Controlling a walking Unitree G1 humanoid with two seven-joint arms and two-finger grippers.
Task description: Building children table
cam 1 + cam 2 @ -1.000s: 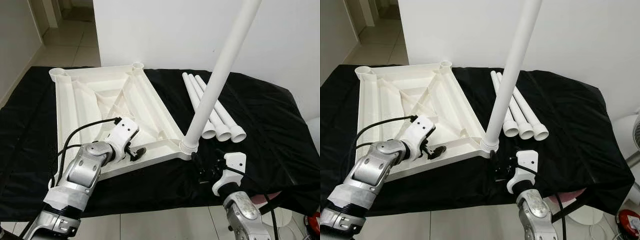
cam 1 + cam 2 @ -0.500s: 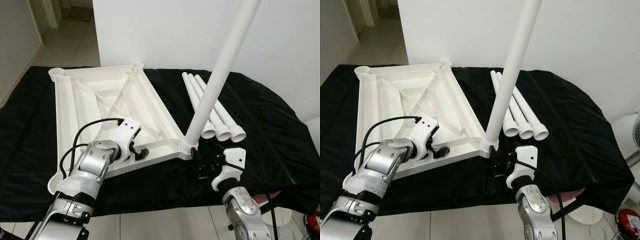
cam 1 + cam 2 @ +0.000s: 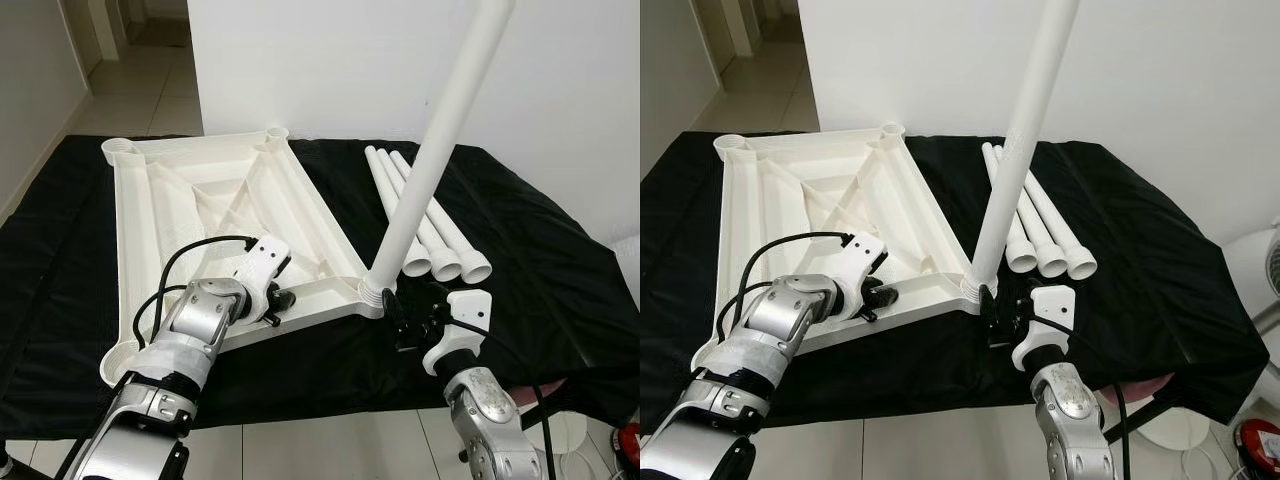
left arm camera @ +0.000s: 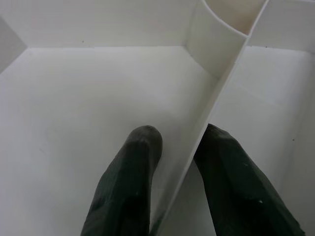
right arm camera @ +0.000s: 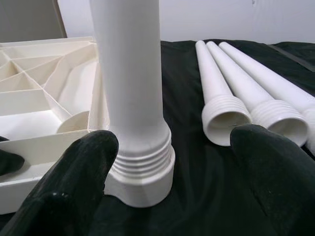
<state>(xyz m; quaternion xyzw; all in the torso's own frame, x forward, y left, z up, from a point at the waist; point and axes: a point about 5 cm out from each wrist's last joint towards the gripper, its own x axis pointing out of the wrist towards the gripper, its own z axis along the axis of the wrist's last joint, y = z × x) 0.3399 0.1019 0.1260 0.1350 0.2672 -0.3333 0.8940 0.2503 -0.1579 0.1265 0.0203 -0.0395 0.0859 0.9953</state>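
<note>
The white tabletop (image 3: 200,200) lies upside down on the black cloth. One white leg (image 3: 432,165) stands tilted in the socket at its near right corner (image 3: 375,292). Three loose legs (image 3: 432,225) lie side by side to the right. My left gripper (image 3: 280,298) sits on the tabletop's near rim; in the left wrist view its fingers (image 4: 135,167) stand open either side of a thin rib (image 4: 197,162). My right gripper (image 3: 405,322) is just in front of the standing leg's base, open, with its fingertips (image 5: 81,162) spread wide either side of the threaded collar (image 5: 140,157).
The black-draped table (image 3: 540,260) ends close to me, with tiled floor (image 3: 300,445) below the front edge. A white wall (image 3: 330,70) stands right behind. A fan (image 3: 1270,265) and a red object (image 3: 1255,440) are at the far right.
My left gripper has slid right along the near rim toward the corner socket. The right gripper has crept slightly closer to the leg's base. The leg still stands in its socket.
</note>
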